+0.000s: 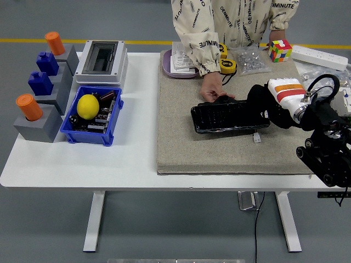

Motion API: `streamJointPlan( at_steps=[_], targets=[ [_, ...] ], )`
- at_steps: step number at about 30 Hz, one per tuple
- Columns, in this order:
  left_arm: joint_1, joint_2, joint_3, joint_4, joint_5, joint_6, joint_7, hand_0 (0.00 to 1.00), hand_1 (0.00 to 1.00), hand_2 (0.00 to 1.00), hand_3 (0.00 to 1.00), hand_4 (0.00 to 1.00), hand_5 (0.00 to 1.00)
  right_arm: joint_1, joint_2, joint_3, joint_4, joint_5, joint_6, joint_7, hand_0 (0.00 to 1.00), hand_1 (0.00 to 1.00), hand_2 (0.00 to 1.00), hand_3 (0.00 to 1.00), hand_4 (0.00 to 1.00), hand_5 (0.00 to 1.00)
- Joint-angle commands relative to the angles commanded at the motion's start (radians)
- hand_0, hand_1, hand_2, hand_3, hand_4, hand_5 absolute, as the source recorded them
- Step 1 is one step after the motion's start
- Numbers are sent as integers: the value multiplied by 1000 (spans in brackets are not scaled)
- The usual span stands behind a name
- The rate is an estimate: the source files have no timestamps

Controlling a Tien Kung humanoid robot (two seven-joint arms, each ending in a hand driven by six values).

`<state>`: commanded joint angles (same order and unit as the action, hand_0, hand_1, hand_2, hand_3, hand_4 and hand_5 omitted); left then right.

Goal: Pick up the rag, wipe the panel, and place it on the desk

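Your right hand [269, 104] grips the black rag [258, 101], pressing it on the right end of the black panel [227, 116], which lies on the tan mat [181, 148] on the counter [71, 164]. Beyond it, a person's hand [211, 90] steadies the panel's far edge.

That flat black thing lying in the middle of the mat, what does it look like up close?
The panel is a flat, glossy black rectangle, long side running left to right and slightly tilted. It lies flat on the beige mat. A person's hand rests on its far edge. At its right end the robot's right hand presses a black rag onto it.
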<state>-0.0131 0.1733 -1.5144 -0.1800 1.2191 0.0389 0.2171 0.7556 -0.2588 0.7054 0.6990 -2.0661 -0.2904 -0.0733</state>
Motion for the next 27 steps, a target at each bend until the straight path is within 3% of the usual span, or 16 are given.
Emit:
streamJointPlan(
  at_steps=[5, 16, 27],
  targets=[
    [0, -1, 2, 0, -3, 0, -2, 650, 696, 742, 567, 599, 476, -12, -22, 22, -9, -4, 2, 0, 232, 318, 355, 395, 998, 98],
    [3, -1, 4, 0, -4, 0, -2, 650, 696, 741, 567, 599, 477, -13, -24, 31, 9, -8, 2, -3, 232, 319, 356, 396, 998, 97],
    [7, 2, 9, 0, -2, -1, -2, 650, 696, 742, 567, 599, 476, -2, 21, -8, 46, 0, 2, -9, 232, 319, 356, 396, 998, 97]
  ],
)
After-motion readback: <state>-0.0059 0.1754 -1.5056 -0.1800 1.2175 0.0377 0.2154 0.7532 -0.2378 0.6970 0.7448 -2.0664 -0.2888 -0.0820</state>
